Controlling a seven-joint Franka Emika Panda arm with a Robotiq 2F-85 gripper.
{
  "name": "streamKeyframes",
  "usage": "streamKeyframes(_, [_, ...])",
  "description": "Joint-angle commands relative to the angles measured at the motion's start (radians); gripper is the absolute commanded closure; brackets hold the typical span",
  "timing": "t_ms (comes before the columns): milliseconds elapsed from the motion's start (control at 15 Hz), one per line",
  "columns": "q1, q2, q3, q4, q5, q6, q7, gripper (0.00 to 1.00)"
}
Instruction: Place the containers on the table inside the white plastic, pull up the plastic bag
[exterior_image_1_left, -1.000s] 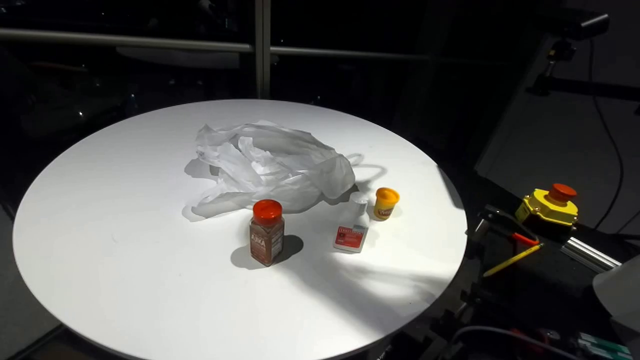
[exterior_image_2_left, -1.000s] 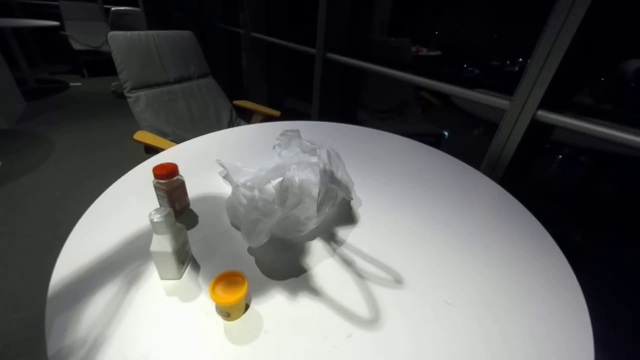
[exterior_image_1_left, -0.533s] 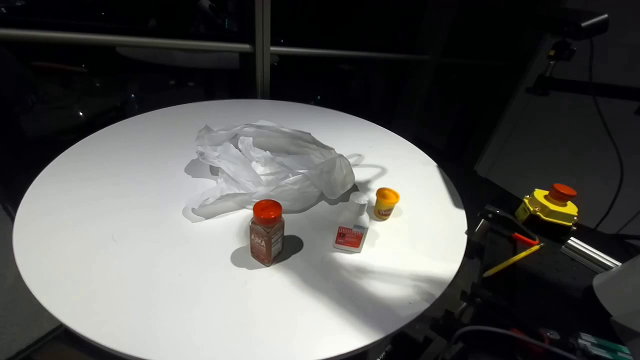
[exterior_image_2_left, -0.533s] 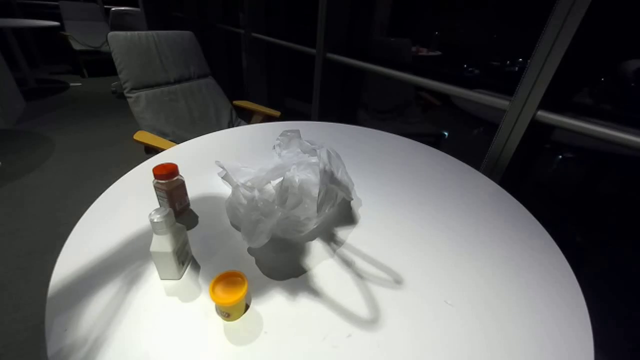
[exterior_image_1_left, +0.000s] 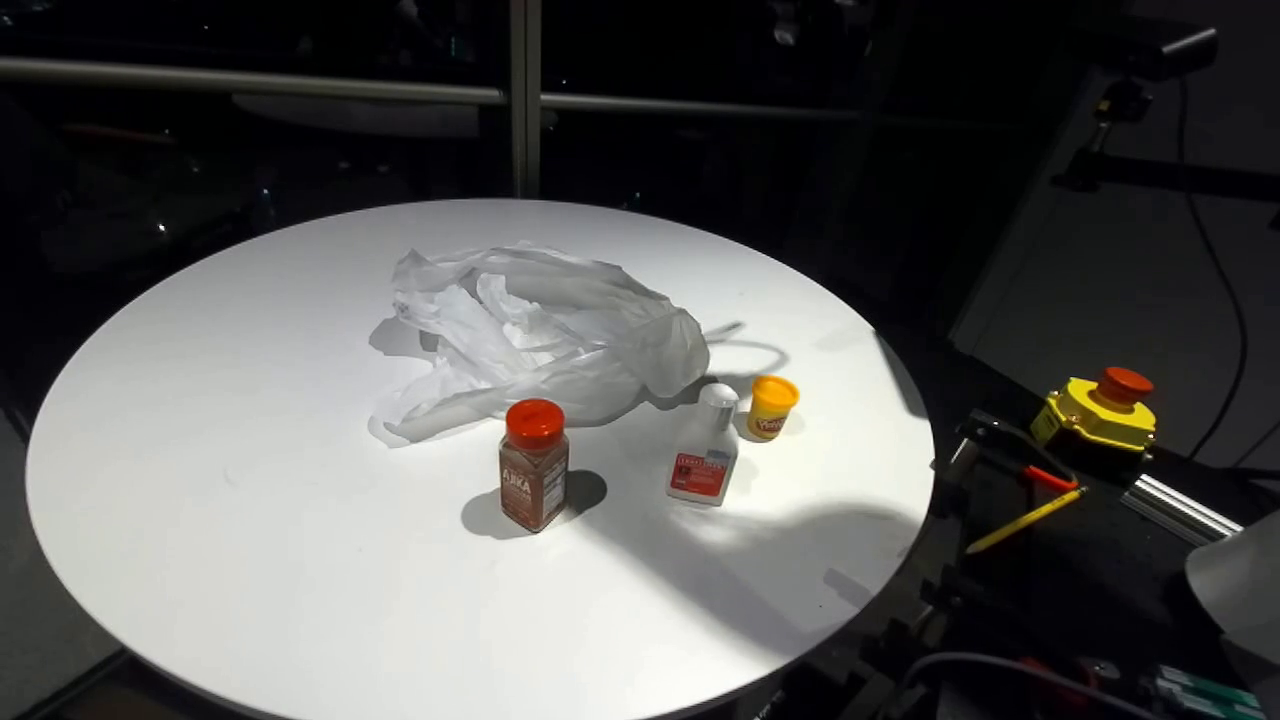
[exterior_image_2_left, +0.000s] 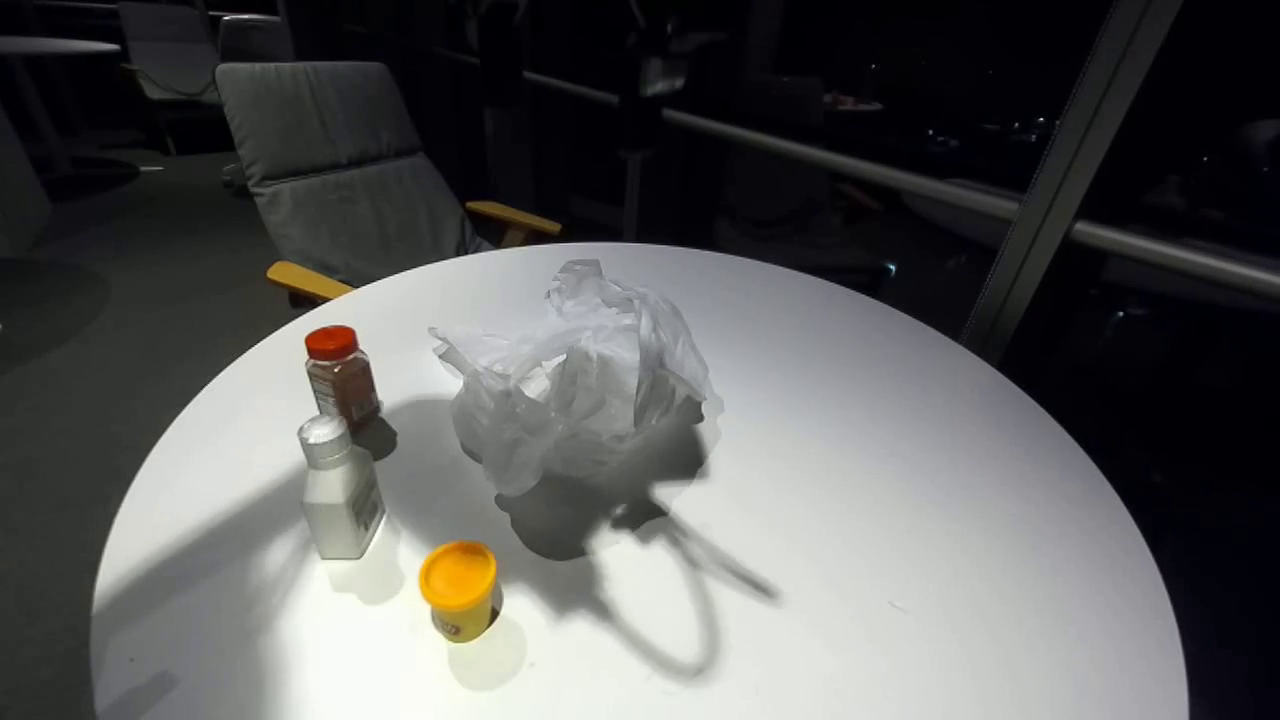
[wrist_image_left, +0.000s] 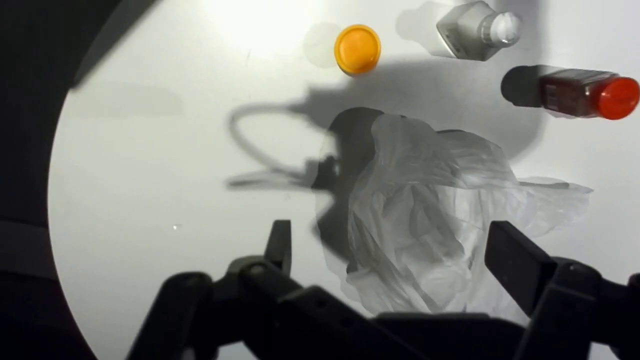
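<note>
The shadow (exterior_image_1_left: 770, 585) on the bench (exterior_image_1_left: 300, 550) had shifted, lower right in an exterior view. Your tool (wrist_image_left: 390, 240) stood wide, empty. In the wrist view, tub (wrist_image_left: 357, 50), bottle (wrist_image_left: 470, 34) and jar (wrist_image_left: 575, 92) stood across the top, outside the bag (wrist_image_left: 435, 215) right of centre; you seemingly had packing and lifting left.

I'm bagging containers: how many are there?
3. In the wrist view: Play-Doh tub, top centre; white bottle, right of that; Ajika jar, far right. The bag may hide others.
</note>
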Motion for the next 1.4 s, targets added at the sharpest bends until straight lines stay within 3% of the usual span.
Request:
streamKeyframes(0, [-0.029,0.079,0.022,-0.048,-0.044,0.072,0.099,0.00])
streamKeyframes(333, [-0.018,0.172,0.006,-0.128,-0.022,0.090,0.026,0.00])
streamKeyframes(800, [-0.007,0.254,0.012,-0.255,0.306,0.344,-0.313,0.00])
streamKeyframes(1333, [-0.011,0.354,0.094,-0.357,0.496,0.599,-0.543,0.00])
